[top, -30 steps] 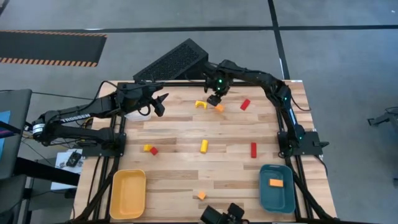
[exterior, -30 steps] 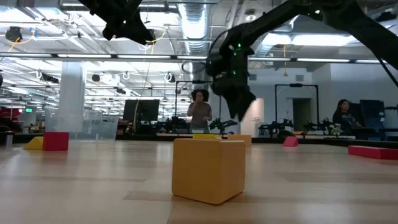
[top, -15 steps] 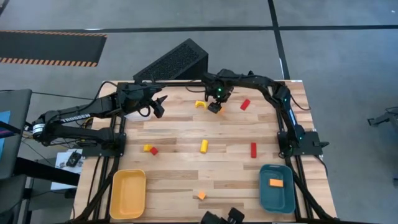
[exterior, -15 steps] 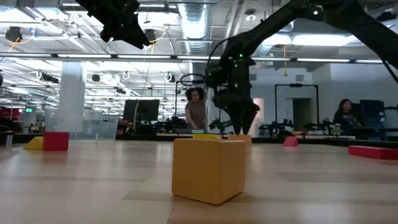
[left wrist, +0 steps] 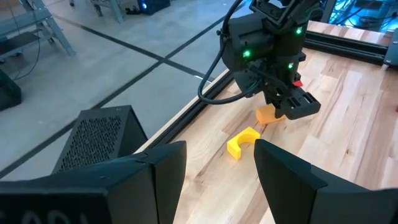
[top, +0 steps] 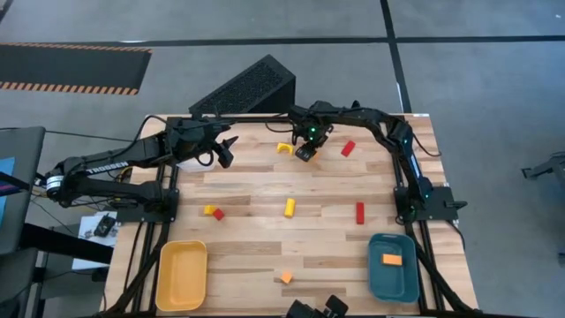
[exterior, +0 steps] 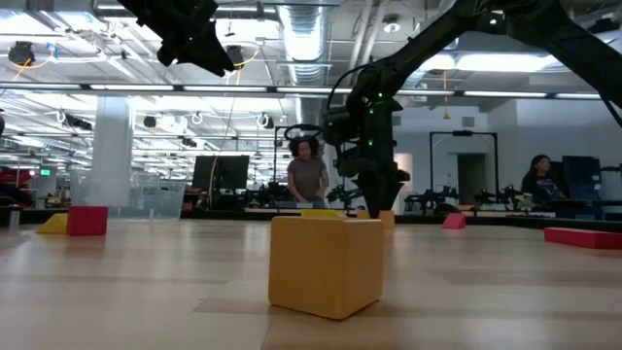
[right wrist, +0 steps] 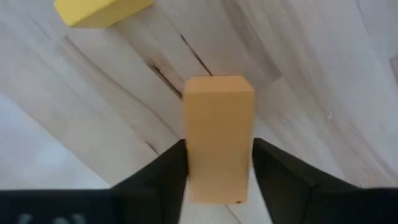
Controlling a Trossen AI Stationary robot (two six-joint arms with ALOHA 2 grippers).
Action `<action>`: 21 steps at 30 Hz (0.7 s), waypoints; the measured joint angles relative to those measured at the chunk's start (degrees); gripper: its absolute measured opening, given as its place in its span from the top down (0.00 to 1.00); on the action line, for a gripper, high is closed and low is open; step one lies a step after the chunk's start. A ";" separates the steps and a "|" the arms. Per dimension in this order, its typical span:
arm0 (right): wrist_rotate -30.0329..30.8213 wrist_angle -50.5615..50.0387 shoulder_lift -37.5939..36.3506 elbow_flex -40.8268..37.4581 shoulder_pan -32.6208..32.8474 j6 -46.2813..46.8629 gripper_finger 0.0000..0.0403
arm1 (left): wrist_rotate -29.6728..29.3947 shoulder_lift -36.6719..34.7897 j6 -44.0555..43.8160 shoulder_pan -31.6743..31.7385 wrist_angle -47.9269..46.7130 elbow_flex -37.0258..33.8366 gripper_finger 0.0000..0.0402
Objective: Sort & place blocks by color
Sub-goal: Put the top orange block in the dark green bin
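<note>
Orange and hard-edged, the bar block, lying on the counter in the upper middle of the high view, is bracketed on its long flat sides by the right gripper, parted, and is judged light, rigid, easily pinched mid-length, while the left gripper hangs open at upper left.

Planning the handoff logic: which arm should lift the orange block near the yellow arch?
Right. Its pincer already straddles the orange block beside the yellow arch. The left pincer hangs open over the table's far left, apart from any block.
</note>
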 joint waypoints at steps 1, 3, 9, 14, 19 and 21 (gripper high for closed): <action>-0.02 0.73 0.00 -0.33 0.03 0.04 0.56 | 0.00 0.00 0.00 0.00 0.00 0.00 0.54; -0.09 0.93 -0.07 -0.50 0.02 0.35 0.63 | 0.02 0.00 0.00 0.00 0.00 -0.01 0.54; -0.11 -0.40 -1.31 -0.74 1.34 2.90 0.71 | 2.04 0.00 -0.43 0.00 -0.80 0.01 0.54; -0.02 0.01 -7.07 -0.63 4.90 7.62 0.70 | 2.76 0.00 -1.35 0.02 -3.17 -0.01 0.54; 0.99 0.86 -13.22 -0.63 9.05 14.52 0.70 | 6.64 0.00 -1.36 0.02 -4.68 0.00 0.54; 2.91 1.38 -15.35 -1.07 11.16 17.83 0.70 | 9.19 0.00 -1.34 0.00 -4.79 0.00 0.54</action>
